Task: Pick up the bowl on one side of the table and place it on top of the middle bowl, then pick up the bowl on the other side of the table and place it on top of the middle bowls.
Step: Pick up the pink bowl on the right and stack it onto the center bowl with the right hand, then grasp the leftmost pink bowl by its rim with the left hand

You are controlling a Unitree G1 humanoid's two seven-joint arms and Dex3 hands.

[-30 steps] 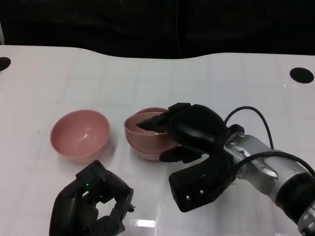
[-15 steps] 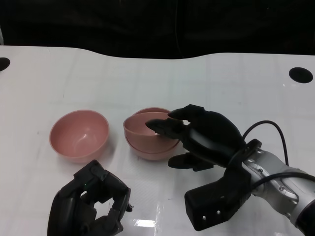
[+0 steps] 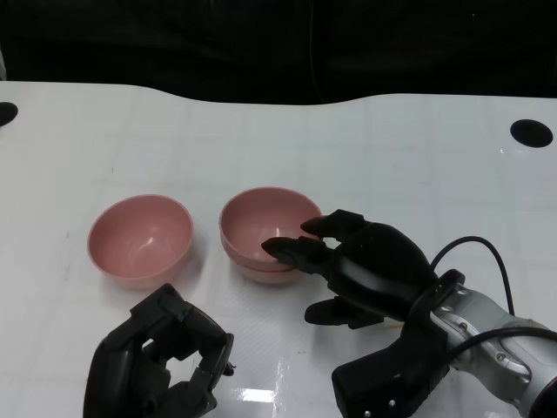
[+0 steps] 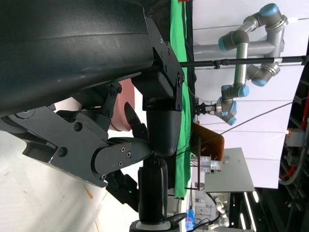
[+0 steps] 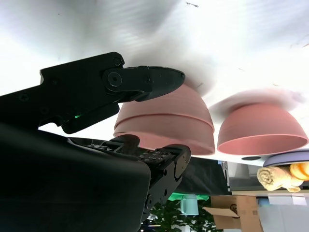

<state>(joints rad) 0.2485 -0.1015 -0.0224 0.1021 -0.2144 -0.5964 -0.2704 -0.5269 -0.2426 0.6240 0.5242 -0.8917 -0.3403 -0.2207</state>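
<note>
Two pink bowls sit nested as one stack [image 3: 264,228] in the middle of the white table [image 3: 392,157]; the stack [image 5: 164,121] also shows in the right wrist view. A single pink bowl [image 3: 139,239] stands to its left, apart from it, and appears as well in the right wrist view [image 5: 263,129]. My right hand [image 3: 365,270] lies just right of and in front of the stack, fingers spread and holding nothing, one fingertip [image 3: 280,252] close to the stack's rim. My left hand [image 3: 161,366] rests near the front edge below the single bowl, fingers curled in on nothing.
Dark round holes mark the table at the far right [image 3: 533,132] and far left [image 3: 7,111]. The table's back edge meets a black backdrop. A sliver of pink bowl [image 4: 120,108] shows past my left hand [image 4: 120,145] in the left wrist view.
My right hand has let go of the upper bowl, which now sits level in the middle bowl. The hand has drawn back toward the front right. The left hand has stayed put.
</note>
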